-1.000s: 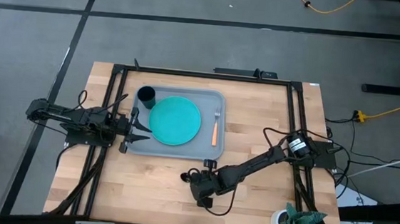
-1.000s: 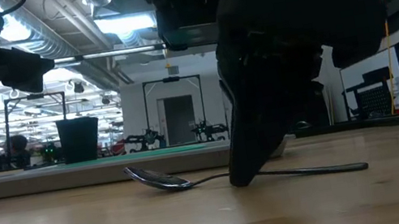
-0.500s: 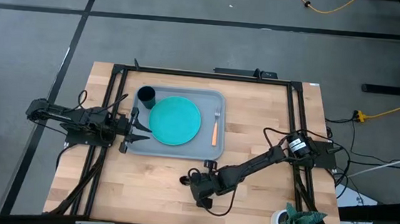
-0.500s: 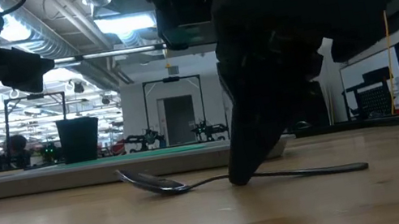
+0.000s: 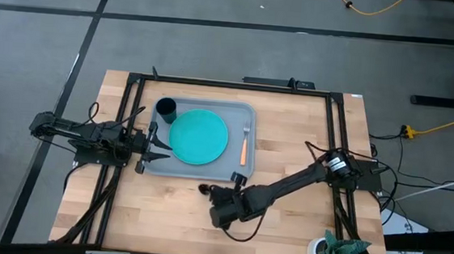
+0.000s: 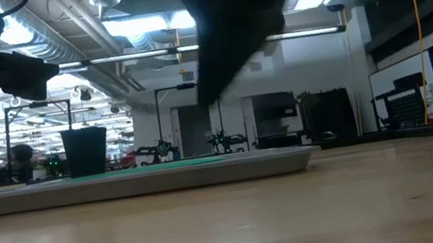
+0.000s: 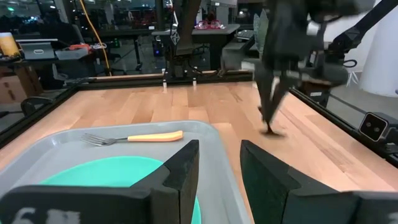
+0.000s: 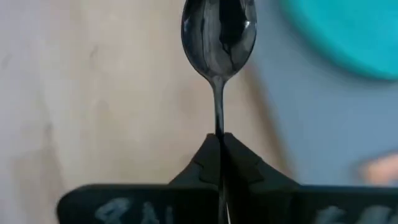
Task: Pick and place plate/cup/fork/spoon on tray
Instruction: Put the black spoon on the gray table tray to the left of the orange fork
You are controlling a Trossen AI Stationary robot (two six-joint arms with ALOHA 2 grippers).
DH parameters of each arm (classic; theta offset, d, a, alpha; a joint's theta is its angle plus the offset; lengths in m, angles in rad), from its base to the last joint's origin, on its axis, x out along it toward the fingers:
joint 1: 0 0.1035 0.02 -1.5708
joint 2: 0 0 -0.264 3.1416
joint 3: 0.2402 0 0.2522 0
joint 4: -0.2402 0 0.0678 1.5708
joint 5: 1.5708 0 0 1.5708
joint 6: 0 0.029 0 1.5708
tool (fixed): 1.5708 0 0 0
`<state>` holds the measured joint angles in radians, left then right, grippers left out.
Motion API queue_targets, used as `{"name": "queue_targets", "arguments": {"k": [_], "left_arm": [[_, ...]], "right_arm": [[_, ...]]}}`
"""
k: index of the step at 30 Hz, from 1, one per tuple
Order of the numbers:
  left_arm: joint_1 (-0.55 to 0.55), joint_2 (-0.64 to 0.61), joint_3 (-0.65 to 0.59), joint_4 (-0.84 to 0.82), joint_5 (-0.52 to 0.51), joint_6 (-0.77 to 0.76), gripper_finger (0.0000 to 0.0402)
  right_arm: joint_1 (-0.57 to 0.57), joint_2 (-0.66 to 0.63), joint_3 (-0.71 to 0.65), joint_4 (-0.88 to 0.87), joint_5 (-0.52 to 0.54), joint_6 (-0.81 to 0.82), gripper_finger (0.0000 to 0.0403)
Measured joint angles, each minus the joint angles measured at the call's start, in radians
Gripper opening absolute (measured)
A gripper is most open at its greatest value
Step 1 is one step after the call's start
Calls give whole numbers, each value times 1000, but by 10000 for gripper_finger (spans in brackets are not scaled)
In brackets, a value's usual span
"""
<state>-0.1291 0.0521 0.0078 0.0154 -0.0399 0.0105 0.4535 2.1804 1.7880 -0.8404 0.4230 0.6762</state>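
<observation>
My right gripper held the spoon by its thin handle, bowl pointing ahead toward the tray, so I judged I should carry it level and release low over bare tray floor.

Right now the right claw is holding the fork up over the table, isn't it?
Not the fork. The right claw is shut on the spoon, as the right wrist view shows. The fork already lies in the tray, seen in the high view.
</observation>
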Motion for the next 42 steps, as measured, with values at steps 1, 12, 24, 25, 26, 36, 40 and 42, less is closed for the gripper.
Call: {"name": "queue_targets", "arguments": {"k": [1, 12, 24, 25, 26, 36, 40, 42], "left_arm": [[0, 0, 0, 0, 0, 0, 110], [0, 0, 0, 0, 0, 0, 110], [0, 0, 0, 0, 0, 0, 110], [0, 0, 0, 0, 0, 0, 110], [0, 0, 0, 0, 0, 0, 110], [0, 0, 0, 0, 0, 0, 110], [0, 0, 0, 0, 0, 0, 110], [0, 0, 0, 0, 0, 0, 110]], "right_arm": [[-4, 0, 35, -43, 48, 15, 2], [-245, -2, 109, -345, 310, 511, 0], [-455, -2, -73, -107, 27, 735, 0], [-461, -2, -84, -97, 10, 736, 0], [-465, -2, -93, -80, -4, 736, 0], [-471, -3, -152, -63, -35, 876, 0], [-471, -3, -188, -39, -13, 908, 6], [-471, -3, -201, -22, -7, 905, 16]]}}
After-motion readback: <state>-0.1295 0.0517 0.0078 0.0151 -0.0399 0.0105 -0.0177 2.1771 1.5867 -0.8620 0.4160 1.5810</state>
